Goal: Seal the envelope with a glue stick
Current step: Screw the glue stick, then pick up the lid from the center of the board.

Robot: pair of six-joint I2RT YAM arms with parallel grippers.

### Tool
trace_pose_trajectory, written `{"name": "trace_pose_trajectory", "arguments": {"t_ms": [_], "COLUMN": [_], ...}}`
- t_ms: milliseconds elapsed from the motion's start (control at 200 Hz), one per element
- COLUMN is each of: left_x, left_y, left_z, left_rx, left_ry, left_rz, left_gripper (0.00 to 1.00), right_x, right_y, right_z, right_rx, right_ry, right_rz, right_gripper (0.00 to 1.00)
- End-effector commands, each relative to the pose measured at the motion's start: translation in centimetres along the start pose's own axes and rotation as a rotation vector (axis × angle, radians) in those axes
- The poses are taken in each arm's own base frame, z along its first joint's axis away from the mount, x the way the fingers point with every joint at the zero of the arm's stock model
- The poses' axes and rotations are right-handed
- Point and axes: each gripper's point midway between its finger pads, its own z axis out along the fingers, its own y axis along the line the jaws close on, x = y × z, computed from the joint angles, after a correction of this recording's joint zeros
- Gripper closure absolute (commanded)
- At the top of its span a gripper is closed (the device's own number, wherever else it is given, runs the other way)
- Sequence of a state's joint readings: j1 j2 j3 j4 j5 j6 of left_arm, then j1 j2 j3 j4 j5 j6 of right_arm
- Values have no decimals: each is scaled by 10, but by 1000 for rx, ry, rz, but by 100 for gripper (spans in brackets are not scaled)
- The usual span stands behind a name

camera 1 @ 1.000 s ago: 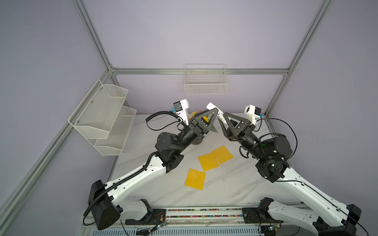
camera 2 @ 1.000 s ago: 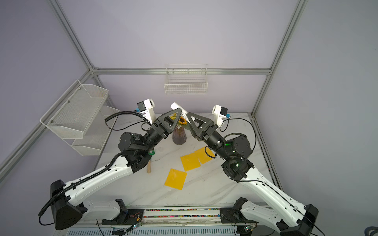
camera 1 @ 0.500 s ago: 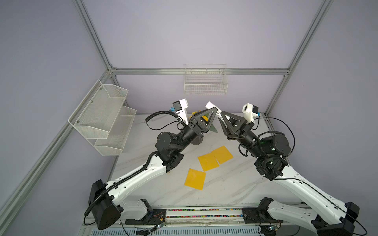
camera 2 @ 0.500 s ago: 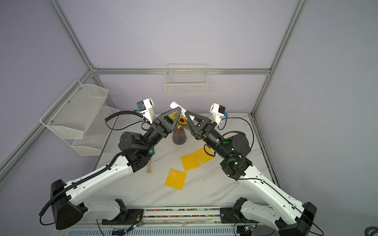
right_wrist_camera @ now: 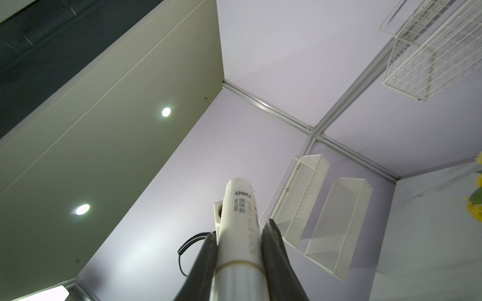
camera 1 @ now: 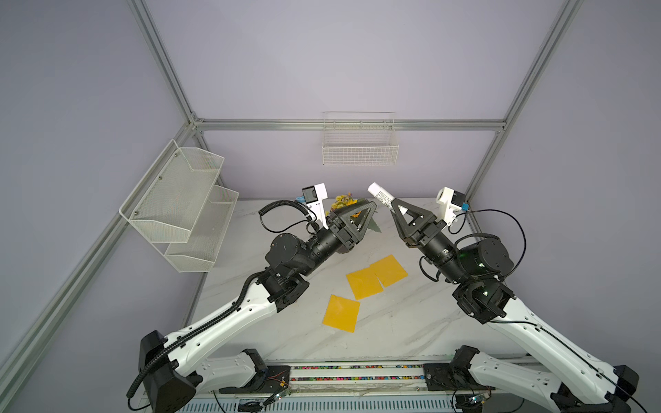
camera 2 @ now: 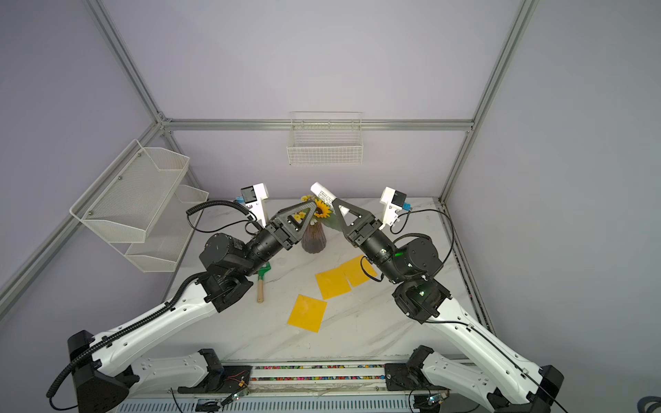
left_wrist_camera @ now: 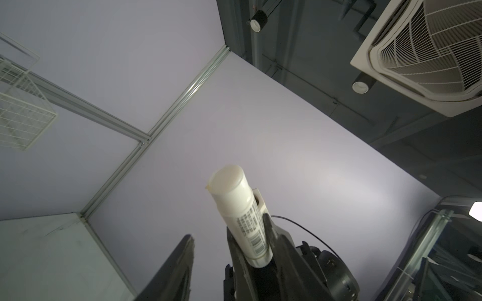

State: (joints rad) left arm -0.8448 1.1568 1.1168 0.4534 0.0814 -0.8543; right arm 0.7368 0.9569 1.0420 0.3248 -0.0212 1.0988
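Lilac walls (camera 1: 322, 64), veined marble table (camera 1: 400, 321): your right gripper (camera 1: 393, 206) clamps the smooth white glue stick (camera 1: 380, 194); left gripper (camera 1: 372, 206) seemingly parted, empty.

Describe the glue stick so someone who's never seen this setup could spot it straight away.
Start at the marble table and find the sunflower vase near its back. Raised beside it, the right gripper is shut on the glue stick, which pokes out past its fingertips. It is a slim white tube with grey print, against the black gripper and dark vase.
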Motion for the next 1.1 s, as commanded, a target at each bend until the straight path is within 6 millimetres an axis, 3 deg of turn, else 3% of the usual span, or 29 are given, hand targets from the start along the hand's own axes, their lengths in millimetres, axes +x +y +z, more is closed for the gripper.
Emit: {"name": "trace_pose_trajectory", "arguments": {"t_ms": [0, 260, 555, 745, 1095], "left_x": [12, 44, 70, 80, 99], "left_y": [33, 126, 192, 239, 332], "left_z": [-16, -77, -131, -154, -176], "left_rx": [-222, -725, -1001, -1173, -1409], "left_ry": [111, 360, 527, 662, 811], "left_rz": [105, 255, 275, 256, 170], "left_gripper": [48, 45, 37, 37, 36], "right_x": [-2, 3, 12, 13, 12], "right_y": [-29, -54, -72, -78, -78], "right_z": [-8, -12, -14, -18, -24], "right_rx": [138, 240, 315, 339, 360], "right_ry": [-29, 0, 52, 58, 63], "right_rz": [-132, -207, -232, -243, -270], "right_gripper": [100, 100, 100, 100, 100]}}
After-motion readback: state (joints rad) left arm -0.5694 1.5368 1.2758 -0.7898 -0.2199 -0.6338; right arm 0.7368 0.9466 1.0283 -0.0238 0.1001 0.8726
